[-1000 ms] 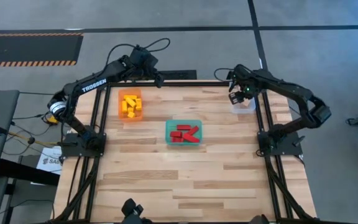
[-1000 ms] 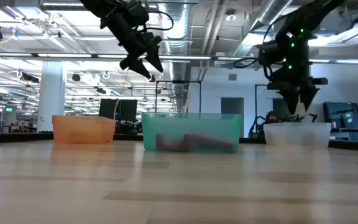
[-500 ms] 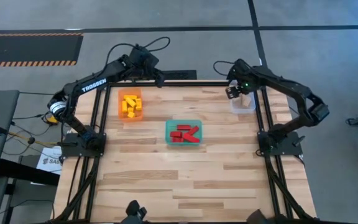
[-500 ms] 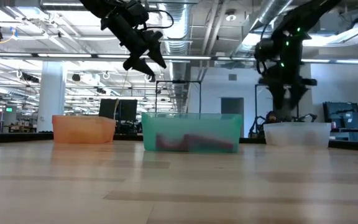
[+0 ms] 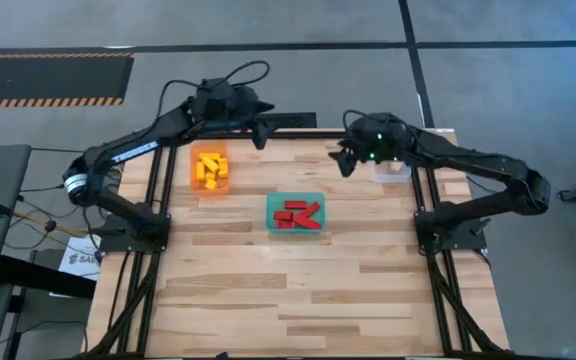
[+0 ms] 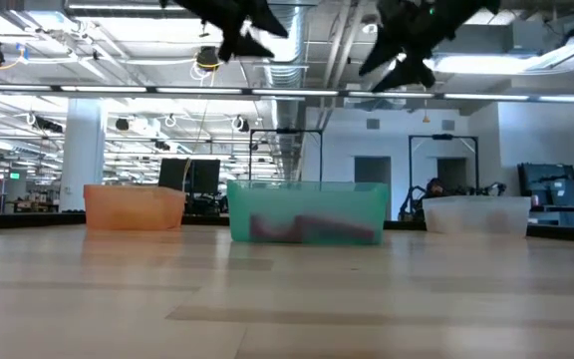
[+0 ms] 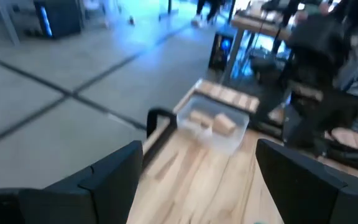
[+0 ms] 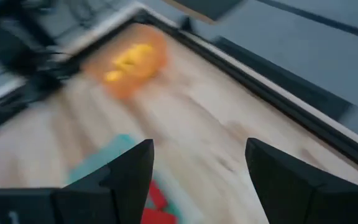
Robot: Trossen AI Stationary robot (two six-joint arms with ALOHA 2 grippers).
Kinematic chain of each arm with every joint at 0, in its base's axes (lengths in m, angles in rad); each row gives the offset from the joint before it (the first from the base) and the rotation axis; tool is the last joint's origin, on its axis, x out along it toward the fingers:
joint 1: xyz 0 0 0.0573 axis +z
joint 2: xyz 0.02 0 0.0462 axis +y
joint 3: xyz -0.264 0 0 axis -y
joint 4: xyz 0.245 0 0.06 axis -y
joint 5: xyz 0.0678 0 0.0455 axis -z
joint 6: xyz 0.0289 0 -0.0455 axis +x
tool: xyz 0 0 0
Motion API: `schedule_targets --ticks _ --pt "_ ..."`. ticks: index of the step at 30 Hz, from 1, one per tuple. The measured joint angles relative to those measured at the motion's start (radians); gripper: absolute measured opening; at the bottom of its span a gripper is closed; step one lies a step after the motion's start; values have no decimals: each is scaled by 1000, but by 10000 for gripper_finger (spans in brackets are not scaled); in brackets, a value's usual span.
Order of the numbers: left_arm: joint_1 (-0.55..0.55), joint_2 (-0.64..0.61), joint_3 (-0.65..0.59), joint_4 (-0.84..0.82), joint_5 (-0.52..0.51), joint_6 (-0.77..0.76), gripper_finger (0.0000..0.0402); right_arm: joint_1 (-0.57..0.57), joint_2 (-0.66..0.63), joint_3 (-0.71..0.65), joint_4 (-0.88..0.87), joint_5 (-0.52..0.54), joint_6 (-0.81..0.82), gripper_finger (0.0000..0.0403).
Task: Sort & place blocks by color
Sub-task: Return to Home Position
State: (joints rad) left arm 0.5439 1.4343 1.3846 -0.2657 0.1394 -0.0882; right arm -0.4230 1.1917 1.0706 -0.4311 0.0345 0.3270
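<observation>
Room: open workshop with ceiling pipes and strip lights.
Table (image 5: pixel 298 290): pale wood planks, black frame.
Orange tray (image 5: pixel 193 172): holds the yellow blocks (image 5: pixel 210 168).
Teal tray (image 5: pixel 296 195): holds the red blocks (image 5: pixel 296 214), which are indistinct through its wall in the low view.
Clear tray (image 5: pixel 393 176): partly hidden under the right arm, with pale wood blocks (image 7: pixel 213 122) inside.
Left gripper (image 7: pixel 197 168) and right gripper (image 8: pixel 197 174): fingers apart, empty, high near the table's far edge.

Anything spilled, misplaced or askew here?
Nothing stands out. Yellow blocks lie in the orange tray, red blocks in the teal tray, pale blocks in the clear tray; none loose on the table. Left pincer and right pincer hang open, empty, above its far side.
</observation>
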Motion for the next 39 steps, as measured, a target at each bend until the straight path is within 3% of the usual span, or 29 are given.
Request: schedule_targets --ticks 5,13,25,30,34,39 --pt "-10 -131 -95 92 -14 -2 302 90 -4 0 71 -60 -61 276" --pt "15 -367 -427 338 -14 -168 302 182 -18 -21 136 -64 -145 276" --pt "-31 -651 -738 469 -23 -334 302 241 -350 -411 485 -89 -66 276" --pt "-78 -776 -879 534 -41 -381 300 259 -422 -465 483 -60 -69 276" --pt "-122 -835 -953 547 -80 -385 273 257 -419 -465 496 -49 -73 276" --pt "-163 -908 -1022 564 -80 -369 208 258 -438 -463 424 -84 -72 276"
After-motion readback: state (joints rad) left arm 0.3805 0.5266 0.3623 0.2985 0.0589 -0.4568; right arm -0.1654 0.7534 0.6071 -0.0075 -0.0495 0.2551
